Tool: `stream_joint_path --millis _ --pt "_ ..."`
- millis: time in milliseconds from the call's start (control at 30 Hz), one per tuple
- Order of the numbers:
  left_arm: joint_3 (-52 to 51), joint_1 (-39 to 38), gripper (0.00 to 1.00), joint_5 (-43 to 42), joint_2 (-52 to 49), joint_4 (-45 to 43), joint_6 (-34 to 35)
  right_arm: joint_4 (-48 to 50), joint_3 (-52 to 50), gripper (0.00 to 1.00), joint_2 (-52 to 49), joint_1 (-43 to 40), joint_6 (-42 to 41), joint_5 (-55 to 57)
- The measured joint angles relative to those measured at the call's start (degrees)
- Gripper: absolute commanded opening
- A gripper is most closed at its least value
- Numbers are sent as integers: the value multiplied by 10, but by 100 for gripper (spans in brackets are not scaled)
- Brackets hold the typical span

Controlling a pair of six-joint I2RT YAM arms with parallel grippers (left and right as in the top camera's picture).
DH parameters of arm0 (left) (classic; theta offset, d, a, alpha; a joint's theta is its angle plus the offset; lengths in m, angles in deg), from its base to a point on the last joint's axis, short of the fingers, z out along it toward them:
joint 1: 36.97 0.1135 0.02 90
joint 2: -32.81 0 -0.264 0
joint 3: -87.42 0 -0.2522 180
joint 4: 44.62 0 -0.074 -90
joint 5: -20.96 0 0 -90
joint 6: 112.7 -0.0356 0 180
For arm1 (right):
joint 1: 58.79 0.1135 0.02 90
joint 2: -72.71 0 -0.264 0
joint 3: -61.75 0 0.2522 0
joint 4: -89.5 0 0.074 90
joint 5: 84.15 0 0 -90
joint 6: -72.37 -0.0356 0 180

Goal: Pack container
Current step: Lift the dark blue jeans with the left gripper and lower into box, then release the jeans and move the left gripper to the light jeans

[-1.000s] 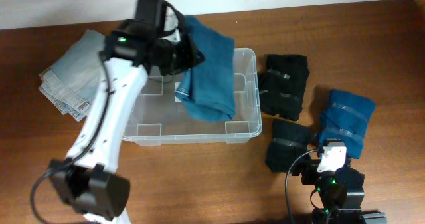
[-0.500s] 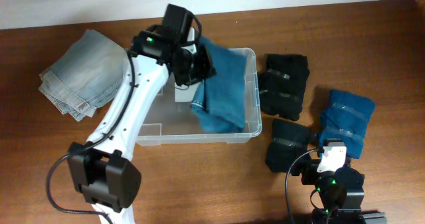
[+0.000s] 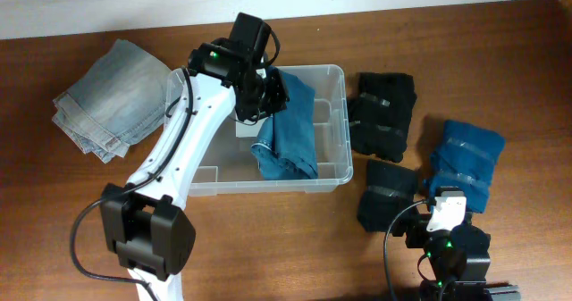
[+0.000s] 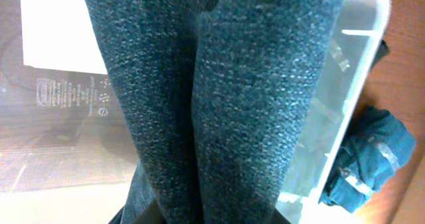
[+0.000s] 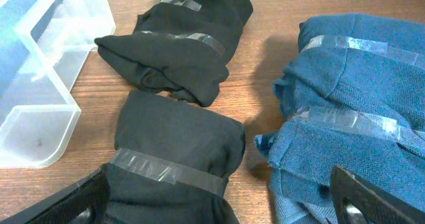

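Observation:
The clear plastic container [image 3: 332, 127] stands mid-table with a white label [image 4: 60, 31] on its base. My left gripper [image 3: 266, 94] is shut on a dark blue folded garment [image 3: 288, 131] and holds it inside the container's right half; the cloth [image 4: 219, 98] fills the left wrist view and hides the fingers. My right gripper [image 5: 219, 207] is open and empty, low over a black taped bundle [image 5: 176, 154] near the front right of the table, with a blue taped bundle [image 5: 352, 117] beside it.
Light blue folded jeans [image 3: 112, 100] lie left of the container. A black taped bundle [image 3: 384, 112] lies to its right, a second black one [image 3: 386, 198] sits in front of that, and the blue taped bundle [image 3: 466, 158] lies at far right.
My left gripper has carried the dark blue garment rightward and down into the container's right half. The right arm has not moved.

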Motion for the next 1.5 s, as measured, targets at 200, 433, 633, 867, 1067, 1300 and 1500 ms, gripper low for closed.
stream_joint_path --millis 200,433,633,867,1067,1300,1500 --pt "0 0 1 0 -20 -2 21 0 0 98 0 0 0 0" --pt "0 -19 1 0 -20 -31 40 0 0 99 0 0 0 0" --pt "0 -48 1 10 -20 -47 52 0 0 98 0 0 0 0" --pt "0 -56 82 24 -20 -48 59 0 0 98 0 0 0 0" --pt "0 -46 87 24 -20 -37 48 0 0 98 0 0 0 0" --pt "0 43 87 21 -18 4 -13 0 0 98 0 0 0 0" --pt "0 193 92 24 9 33 -79 0 0 98 0 0 0 0"
